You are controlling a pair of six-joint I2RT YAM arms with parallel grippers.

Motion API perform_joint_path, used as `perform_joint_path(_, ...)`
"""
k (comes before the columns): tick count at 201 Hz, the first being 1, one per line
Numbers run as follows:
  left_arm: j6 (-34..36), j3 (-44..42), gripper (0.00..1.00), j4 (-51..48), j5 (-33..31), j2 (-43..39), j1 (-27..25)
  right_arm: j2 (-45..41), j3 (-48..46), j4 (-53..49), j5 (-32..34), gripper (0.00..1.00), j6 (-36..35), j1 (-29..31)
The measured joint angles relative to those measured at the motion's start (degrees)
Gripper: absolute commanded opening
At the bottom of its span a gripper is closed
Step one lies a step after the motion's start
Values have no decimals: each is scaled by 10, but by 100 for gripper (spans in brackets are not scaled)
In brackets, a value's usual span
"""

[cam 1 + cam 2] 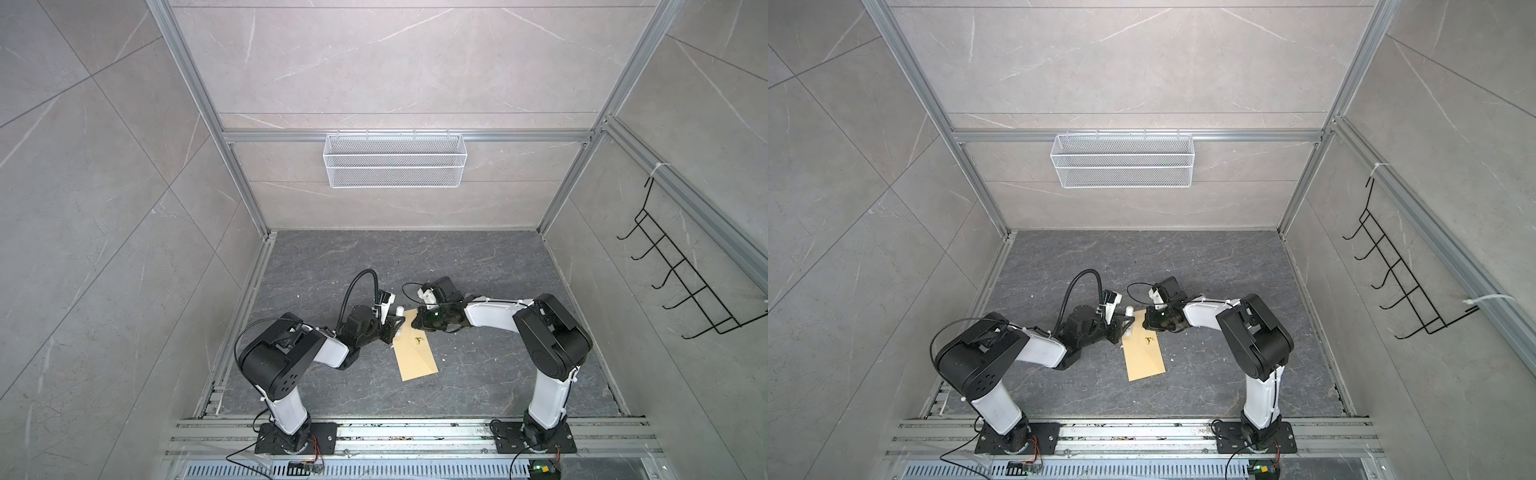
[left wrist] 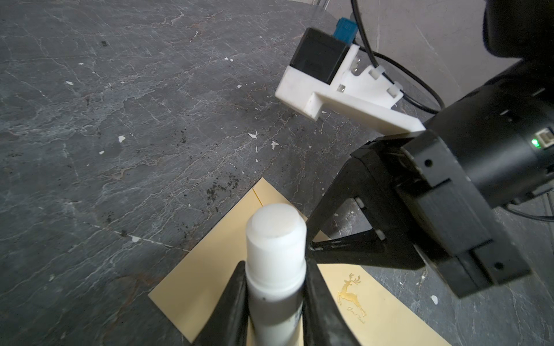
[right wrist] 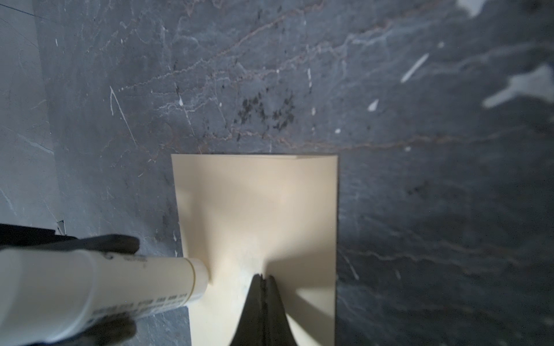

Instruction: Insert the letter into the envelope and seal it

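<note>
Top views, both: left tool (image 1: 395, 330) sits just left of the envelope's far end, clamped on a white glue stick (image 1: 400, 311). Left wrist view confirms this: both fingers (image 2: 233, 299) lie flat against the stick's barrel, and its white end juts past them over the tan paper. Cannot tell whether that end is a cap or bare glue.

Envelope (image 1: 415, 357) lies flat on the bench (image 1: 498, 291), between the arms. Its long axis runs from the far end, under both tools, back toward the arm bases, with the near end skewed a little right. A small gold deer print faces up near the far end. Letter: not visible in any view; judged already inside, not confirmed. Flap state: cannot tell.

Right tool (image 3: 263, 277) is fully closed and holds nothing. Its tips appear to press on the envelope's far end, pinning it. Right wrist view: the stick's end comes in crosswise to the long axis and stops just beside those tips, touching or nearly touching the paper.

Judgement: sealing step. Deciding relation: the stick end is over the far end, immediately left of the pinning tips. Both tools are equally near, so the left would make the gluing stroke while the right holds. Risk: the stroke runs into the right tips.
</note>
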Motion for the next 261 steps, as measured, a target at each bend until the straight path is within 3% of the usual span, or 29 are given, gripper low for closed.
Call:
perform_joint_path(65,0,0,0,0,0,0,0,-18,-43,44,-15,0,0,3)
perform_joint_path(122,-1,0,0,0,0,0,0,-70,-108,47,-17,0,2,37)
perform_joint_path(203,-1,0,0,0,0,0,0,-170,-224,47,-20,0,15,37)
perform_joint_path(261,-1,1,0,3,1,3,0,-149,-194,28,-24,0,22,38)
